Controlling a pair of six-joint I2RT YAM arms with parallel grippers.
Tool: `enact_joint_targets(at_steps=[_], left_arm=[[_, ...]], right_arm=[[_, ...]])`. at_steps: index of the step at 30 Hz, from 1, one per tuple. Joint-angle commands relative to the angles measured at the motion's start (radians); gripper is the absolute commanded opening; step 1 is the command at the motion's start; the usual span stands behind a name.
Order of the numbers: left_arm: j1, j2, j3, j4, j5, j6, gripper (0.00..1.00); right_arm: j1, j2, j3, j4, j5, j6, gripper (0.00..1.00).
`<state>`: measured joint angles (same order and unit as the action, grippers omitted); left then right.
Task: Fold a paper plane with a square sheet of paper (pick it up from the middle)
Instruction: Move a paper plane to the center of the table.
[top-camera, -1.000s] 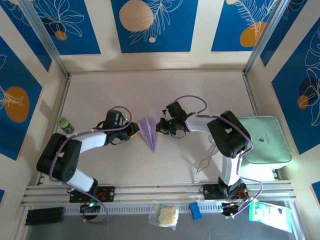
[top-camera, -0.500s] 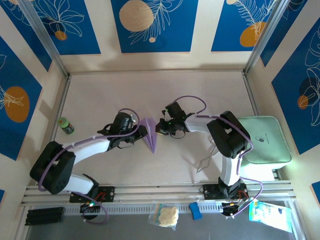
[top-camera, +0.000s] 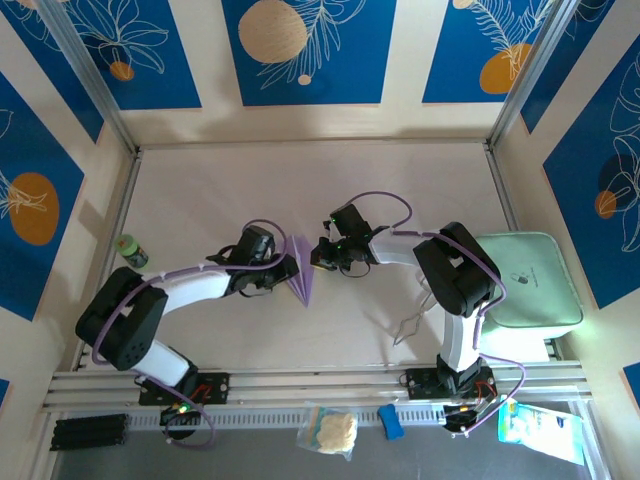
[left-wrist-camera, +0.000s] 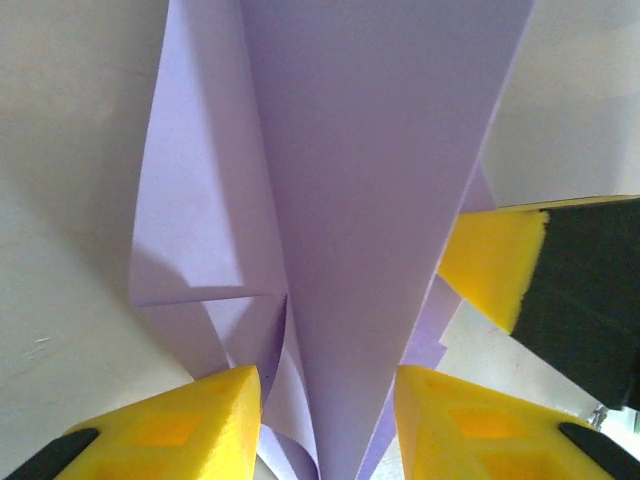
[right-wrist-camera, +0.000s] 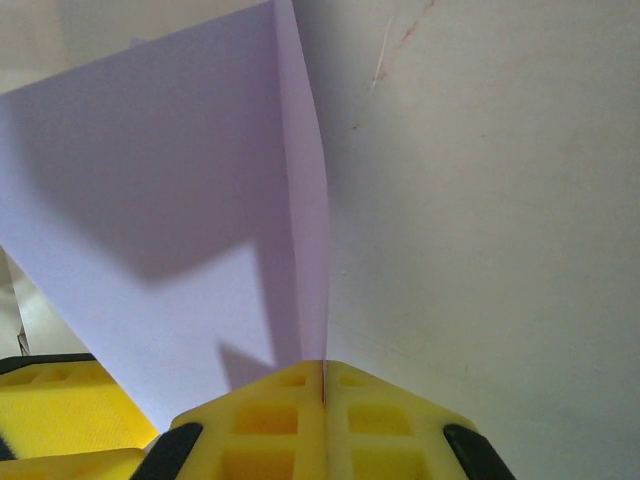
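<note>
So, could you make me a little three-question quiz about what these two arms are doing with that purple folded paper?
1. True or false: the right gripper is shut on an edge of the folded lavender-purple paper plane.
2. Pick one. The left gripper has its jaws: A) shut tight with nothing between them; B) apart, with the plane's fold running between them; C) clamped on a bottle.
3. Fill the gap: the pale mint-green rounded-square tray sits beside the ___ arm.

Key: 1 true; 2 B; 3 right.
</note>
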<state>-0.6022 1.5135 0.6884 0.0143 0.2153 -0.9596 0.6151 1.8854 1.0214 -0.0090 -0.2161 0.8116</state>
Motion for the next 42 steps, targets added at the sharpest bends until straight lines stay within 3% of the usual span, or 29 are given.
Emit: enact_joint_targets(at_steps=[1, 15, 31, 42], left_arm=[[-0.011, 0.02, 0.039, -0.037, 0.01, 0.027, 0.41], [-0.042, 0.052, 0.051, 0.001, 0.101, 0.0, 0.41], [-0.08, 0.116, 0.128, -0.068, 0.044, 0.054, 0.42], [-0.109, 0.16, 0.216, -0.213, -0.042, 0.14, 0.4]], right_arm=[[0.005, -0.008, 0.018, -0.014, -0.003, 0.0, 0.04], [0.005, 0.0, 0.028, -0.02, -0.003, 0.001, 0.04], [0.008, -0.012, 0.033, -0.022, -0.014, -0.008, 0.04], [0.008, -0.016, 0.028, -0.023, -0.014, -0.006, 0.04]])
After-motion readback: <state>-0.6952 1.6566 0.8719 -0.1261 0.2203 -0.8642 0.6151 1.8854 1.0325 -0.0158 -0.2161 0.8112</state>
